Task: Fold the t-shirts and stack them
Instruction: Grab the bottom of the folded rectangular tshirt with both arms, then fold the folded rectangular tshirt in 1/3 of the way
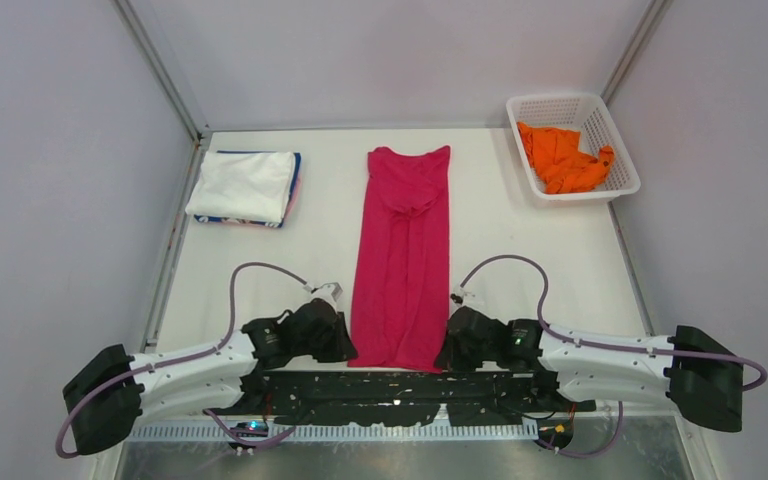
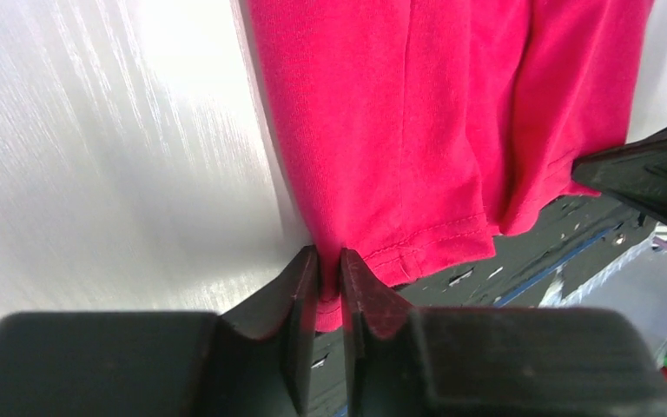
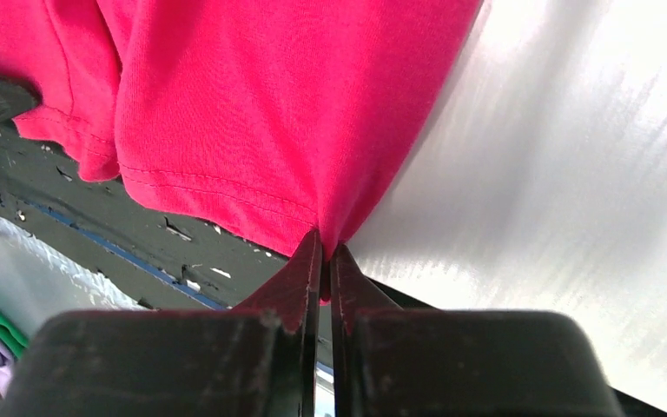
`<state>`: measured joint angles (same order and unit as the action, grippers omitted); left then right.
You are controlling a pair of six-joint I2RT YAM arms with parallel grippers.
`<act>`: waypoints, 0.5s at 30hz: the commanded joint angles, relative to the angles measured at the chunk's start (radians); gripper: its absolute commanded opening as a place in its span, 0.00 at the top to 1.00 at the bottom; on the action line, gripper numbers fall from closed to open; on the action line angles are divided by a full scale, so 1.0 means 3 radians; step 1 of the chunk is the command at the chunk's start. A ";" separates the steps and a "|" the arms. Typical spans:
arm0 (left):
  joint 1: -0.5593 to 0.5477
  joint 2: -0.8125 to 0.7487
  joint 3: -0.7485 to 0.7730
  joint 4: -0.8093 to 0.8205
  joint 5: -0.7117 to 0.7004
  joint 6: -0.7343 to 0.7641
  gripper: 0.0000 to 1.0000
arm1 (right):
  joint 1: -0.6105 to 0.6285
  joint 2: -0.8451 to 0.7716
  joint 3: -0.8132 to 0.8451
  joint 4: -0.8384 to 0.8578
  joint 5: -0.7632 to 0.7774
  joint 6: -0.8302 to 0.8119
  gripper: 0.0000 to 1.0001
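A magenta-pink t-shirt (image 1: pixel 403 255) lies in a long narrow strip down the middle of the table, sleeves folded in. My left gripper (image 1: pixel 345 350) is shut on its near left hem corner (image 2: pixel 330 287). On the other side, my right gripper (image 1: pixel 448 352) is shut on the near right hem corner (image 3: pixel 326 252). At the back left sits a folded stack, a white t-shirt (image 1: pixel 243 184) on top with blue and pink edges under it. An orange t-shirt (image 1: pixel 561 157) lies crumpled in the basket.
The white lattice basket (image 1: pixel 620 140) stands at the back right corner. A black strip (image 1: pixel 400 392) runs along the near table edge under the shirt's hem. Grey walls close in the table on the left, right and back.
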<state>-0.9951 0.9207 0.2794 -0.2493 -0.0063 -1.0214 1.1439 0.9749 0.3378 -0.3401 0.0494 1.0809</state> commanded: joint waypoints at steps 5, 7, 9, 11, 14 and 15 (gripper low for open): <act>-0.0154 -0.0100 -0.0126 -0.0264 -0.0024 -0.0027 0.99 | 0.0042 -0.0302 -0.0179 0.0080 -0.0037 0.0000 0.95; -0.0196 -0.0205 -0.0136 -0.0263 -0.0014 -0.0044 1.00 | 0.0053 -0.0301 -0.0207 0.0189 -0.0071 -0.0002 0.95; -0.0229 -0.0325 -0.0142 -0.0242 0.0005 -0.0058 1.00 | 0.0066 -0.0288 -0.0201 0.0255 -0.0103 -0.0027 0.95; -0.0247 -0.0459 -0.0148 -0.0206 0.0107 -0.0050 1.00 | 0.0076 -0.0284 -0.0164 0.0260 -0.0104 -0.0067 0.95; -0.0247 -0.0643 -0.0124 -0.0164 0.0195 -0.0001 1.00 | 0.0083 -0.0346 -0.0050 0.0180 -0.0070 -0.0126 0.95; -0.0246 -0.0690 -0.0115 -0.0124 0.0228 0.0027 1.00 | 0.0083 -0.0390 -0.0018 0.0073 -0.0008 -0.0144 0.95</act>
<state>-1.0618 0.7696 0.2367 -0.3008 0.0128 -1.0382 1.1622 0.8940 0.2825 -0.3035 0.0200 1.0679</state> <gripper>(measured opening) 0.013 0.079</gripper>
